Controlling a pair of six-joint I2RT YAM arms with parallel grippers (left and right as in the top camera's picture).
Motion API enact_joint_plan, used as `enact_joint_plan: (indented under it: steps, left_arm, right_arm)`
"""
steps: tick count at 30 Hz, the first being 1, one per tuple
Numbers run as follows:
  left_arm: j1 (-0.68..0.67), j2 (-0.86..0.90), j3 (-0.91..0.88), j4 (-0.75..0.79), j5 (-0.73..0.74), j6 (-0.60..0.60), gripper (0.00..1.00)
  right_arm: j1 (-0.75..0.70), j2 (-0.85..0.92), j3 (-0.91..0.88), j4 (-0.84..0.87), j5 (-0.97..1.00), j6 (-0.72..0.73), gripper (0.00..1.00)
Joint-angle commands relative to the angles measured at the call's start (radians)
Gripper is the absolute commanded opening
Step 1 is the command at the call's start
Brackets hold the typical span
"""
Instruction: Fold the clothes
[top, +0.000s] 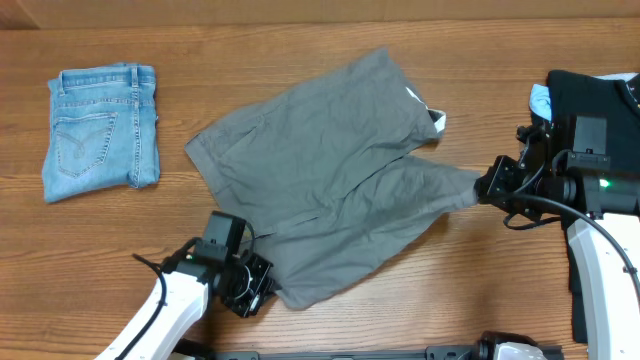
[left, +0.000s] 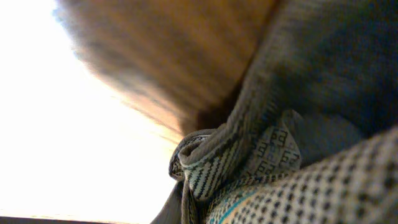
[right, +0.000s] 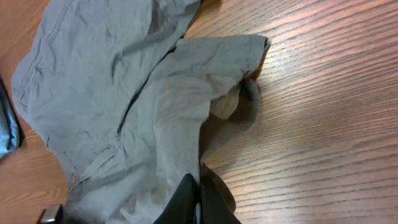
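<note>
Shorts: plain grey thin-fabric shorts (top: 330, 170), long axis diagonal, waistband left, legs pointing right.
Left gripper (top: 262, 283): clamped on waistband edge.
Right gripper (right: 198, 202): pinching leg hem.

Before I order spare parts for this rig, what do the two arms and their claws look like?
Both the left arm and the right arm have white, rounded link shells. The wrist housings, the left claw and the right claw are black and blocky. A thin black cable loops along the right arm, near a small green light. No lettering is readable.
</note>
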Motion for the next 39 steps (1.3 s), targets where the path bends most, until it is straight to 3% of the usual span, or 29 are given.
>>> enact_joint_plan:
  steps: [1,4,7,11,13,16,19,21,23,27,30,35,39]
  left_arm:
    - [0.025,-0.023,0.176,-0.235,-0.16,0.213,0.04]
    - [0.052,-0.073,0.365,-0.496,-0.308,0.352,0.04]
    - [0.052,-0.15,0.486,-0.654,-0.395,0.383,0.04]
    - [0.052,-0.27,0.54,-0.717,-0.484,0.356,0.04]
    - [0.052,-0.311,0.54,-0.711,-0.607,0.307,0.06]
    - [0.052,-0.309,0.54,-0.626,-0.717,0.3,0.09]
    - [0.052,-0.265,0.54,-0.51,-0.735,0.3,0.2]
    - [0.052,-0.201,0.54,-0.491,-0.763,0.3,0.34]
    - [0.053,-0.141,0.54,-0.464,-0.78,0.3,0.38]
    - [0.079,-0.005,0.54,-0.345,-0.835,0.3,0.33]
    - [0.174,0.089,0.54,-0.242,-0.882,0.301,0.29]
    - [0.265,0.197,0.54,0.148,-0.875,0.47,0.17]
    - [0.295,0.261,0.54,0.323,-0.894,0.496,0.11]
  right_arm:
    - [-0.001,-0.003,0.031,0.003,0.002,-0.002,0.04]
    - [0.0,-0.004,0.031,-0.005,0.002,0.002,0.04]
    - [-0.001,-0.038,0.031,-0.023,0.002,0.002,0.04]
    - [0.0,-0.121,0.031,-0.014,0.002,0.001,0.04]
    - [0.001,-0.127,0.031,0.027,0.002,-0.007,0.04]
    - [0.04,-0.109,0.031,0.161,0.002,-0.026,0.04]
    - [0.135,-0.018,0.031,0.328,0.005,-0.029,0.04]
    - [0.194,0.083,0.031,0.454,0.026,-0.029,0.04]
    - [0.221,0.153,0.031,0.557,0.026,-0.029,0.04]
    - [0.242,0.261,0.031,0.722,0.025,-0.028,0.04]
    - [0.242,0.304,0.031,0.834,0.029,-0.028,0.04]
    - [0.242,0.369,0.031,0.996,0.029,-0.025,0.04]
    - [0.247,0.46,0.031,1.11,0.029,-0.025,0.04]
